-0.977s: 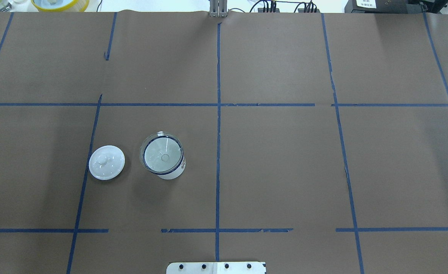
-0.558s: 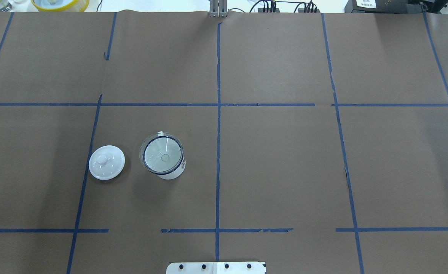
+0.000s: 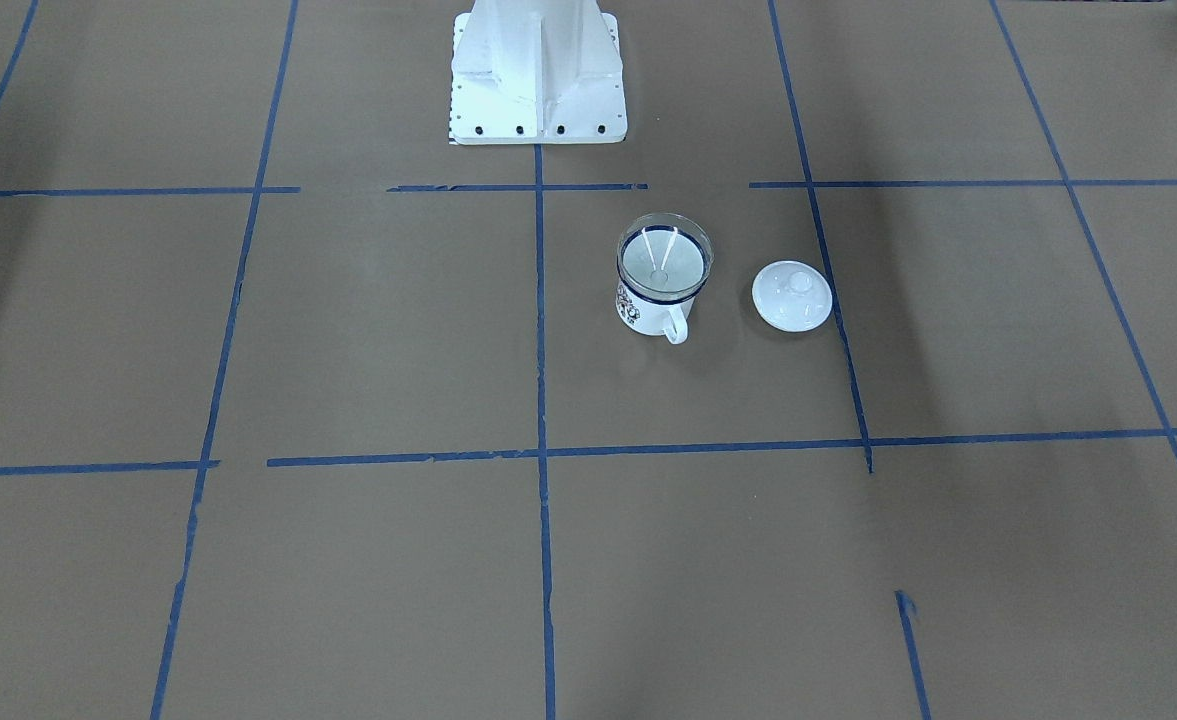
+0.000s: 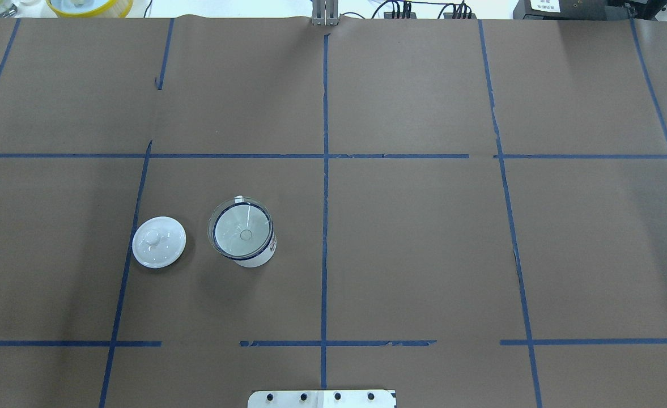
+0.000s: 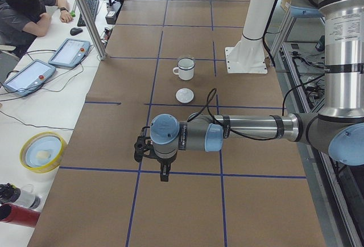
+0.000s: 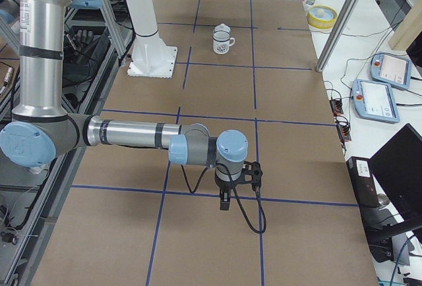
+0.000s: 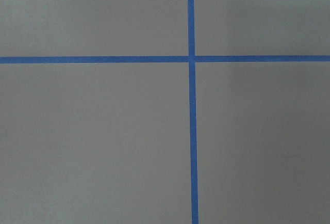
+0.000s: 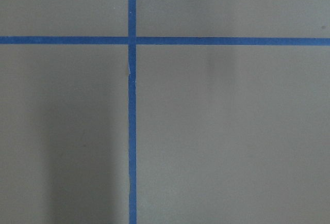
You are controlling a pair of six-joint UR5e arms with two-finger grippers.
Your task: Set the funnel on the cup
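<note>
The clear funnel [image 4: 237,226] sits upright in the mouth of the white mug [image 4: 256,258] with the dark blue rim, left of the table's middle line. In the front-facing view the funnel [image 3: 663,262] rests on the cup [image 3: 640,308], whose handle points toward the operators' side. My left gripper [image 5: 163,173] shows only in the exterior left view, far from the cup, pointing down over bare paper. My right gripper [image 6: 226,201] shows only in the exterior right view, also far away. I cannot tell whether either is open or shut.
A round white knobbed lid [image 4: 158,241] lies on the table just left of the cup. The robot's white base plate [image 3: 536,128] stands at the near edge. A yellow bowl [image 5: 42,151] and tablets [image 5: 69,52] lie beyond the table, by a seated operator [image 5: 25,13].
</note>
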